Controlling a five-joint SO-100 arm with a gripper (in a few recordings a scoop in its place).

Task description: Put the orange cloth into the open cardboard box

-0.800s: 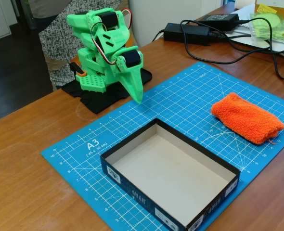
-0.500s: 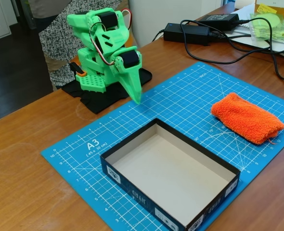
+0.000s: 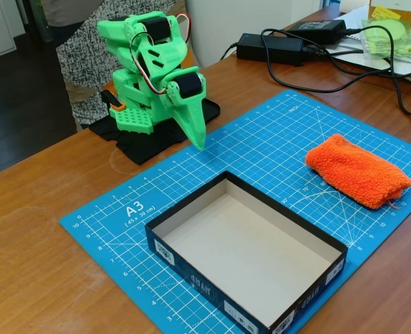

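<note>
Nearest in the fixed view, the open cardboard box point(image 3: 247, 254) sits empty on the blue cutting mat point(image 3: 275, 139). Beyond it to the right, well apart, the orange cloth point(image 3: 357, 171) lies folded on the mat; soft, light and floppy by its look, best pinched at its thick middle. Farther back left, the green tool point(image 3: 200, 141) points down, clenched, gripping nothing.

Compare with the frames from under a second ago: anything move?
Nothing visibly changed. The green arm's gripper still points down at the blue mat, folded near its base; the orange cloth lies on the mat to the right, and the box stays empty.
</note>
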